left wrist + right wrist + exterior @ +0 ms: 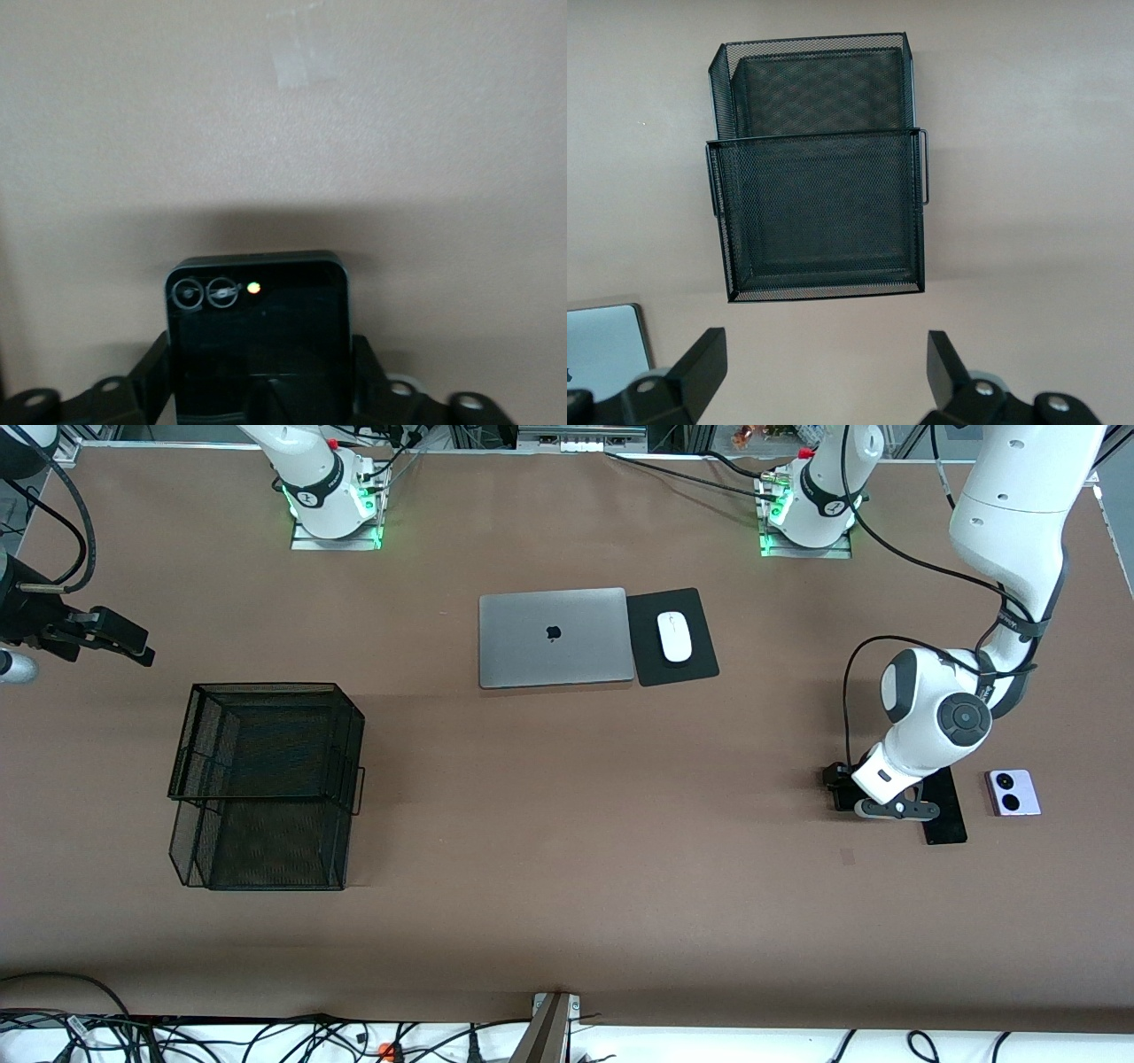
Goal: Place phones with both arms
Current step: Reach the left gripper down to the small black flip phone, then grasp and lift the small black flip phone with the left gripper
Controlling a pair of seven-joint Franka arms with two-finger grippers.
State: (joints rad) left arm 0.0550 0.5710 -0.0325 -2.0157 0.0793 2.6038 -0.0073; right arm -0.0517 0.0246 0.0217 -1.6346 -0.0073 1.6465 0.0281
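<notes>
My left gripper (838,785) is low over the table at the left arm's end. In the left wrist view (261,359) its fingers (152,376) are on both sides of the small squarish black phone with the green dot (257,336). The long slim black slab (948,822) lies on the table beside it, partly hidden under the left wrist. The lavender-white phone with two black circles (1012,793) lies beside the slab, toward the table's end. My right gripper (140,652) hangs open and empty (828,359) at the right arm's end, near the mesh basket.
A black two-tier wire mesh basket (266,779) stands toward the right arm's end and also shows in the right wrist view (819,212). A closed silver laptop (555,638) and a white mouse (675,638) on a black pad (700,664) lie mid-table near the bases.
</notes>
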